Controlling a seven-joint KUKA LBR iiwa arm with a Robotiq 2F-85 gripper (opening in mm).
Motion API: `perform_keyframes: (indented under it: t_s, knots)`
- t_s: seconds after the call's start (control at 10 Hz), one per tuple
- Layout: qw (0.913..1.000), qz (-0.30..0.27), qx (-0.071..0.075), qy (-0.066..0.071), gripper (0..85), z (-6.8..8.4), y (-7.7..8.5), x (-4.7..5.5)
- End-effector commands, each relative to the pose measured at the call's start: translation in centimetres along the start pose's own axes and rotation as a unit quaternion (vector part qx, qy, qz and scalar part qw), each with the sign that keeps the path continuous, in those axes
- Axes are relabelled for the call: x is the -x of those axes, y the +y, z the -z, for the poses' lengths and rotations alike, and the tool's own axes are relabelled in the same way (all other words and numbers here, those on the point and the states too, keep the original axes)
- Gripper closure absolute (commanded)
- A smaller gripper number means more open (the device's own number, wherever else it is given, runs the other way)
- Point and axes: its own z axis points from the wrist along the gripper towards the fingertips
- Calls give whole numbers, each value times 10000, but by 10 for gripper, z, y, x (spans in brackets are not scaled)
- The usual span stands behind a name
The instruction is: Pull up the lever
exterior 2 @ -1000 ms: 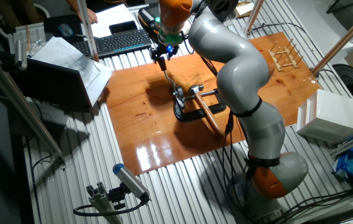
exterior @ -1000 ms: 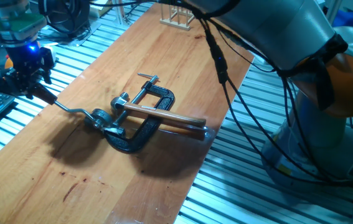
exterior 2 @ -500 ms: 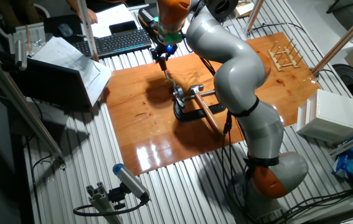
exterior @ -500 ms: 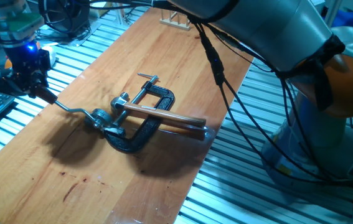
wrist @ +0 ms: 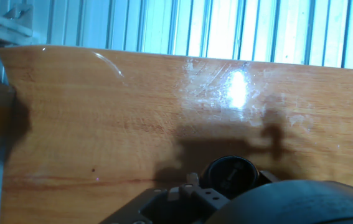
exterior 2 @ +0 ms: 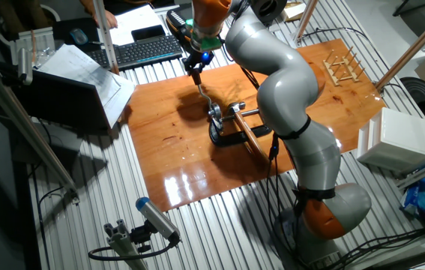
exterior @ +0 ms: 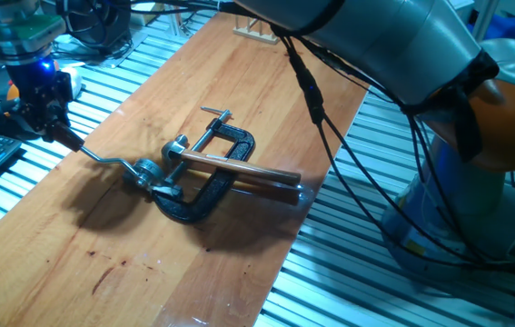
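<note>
One fixed view | I see black fingers [exterior: 57,134] at thin bent silver lever [exterior: 104,161] knob | wrist pointing down at wooden table [exterior: 148,263].

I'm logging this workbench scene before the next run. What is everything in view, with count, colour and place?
Lever: one, thin silver arm with dark knob at the gripper, left of the clamp.
Clamp: one, black, C-shaped, mid-board.
Hammer: one, brown handle, metal head, lying across the clamp.
Board: one, orange-brown wood, on the slatted table.
Small rack: one, pale wood, far corner of the board.
Keyboard: one, black, beside the board.
White box: one, off the board's edge.
Gripper: one, black, at the lever's knob; whether it grips cannot be told.
Arm: one, grey with orange joints.
</note>
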Motion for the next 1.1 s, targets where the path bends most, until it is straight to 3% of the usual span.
perform_keyframes:
  t_s: [0.0, 0.3, 1.0]
  knots:
    - [10000, 9, -17, 4, 850, 0, 0, 0]
    - [9999, 139, -25, 99, 850, 0, 0, 0]
    - [9997, 208, -57, 89, 850, 0, 0, 0]
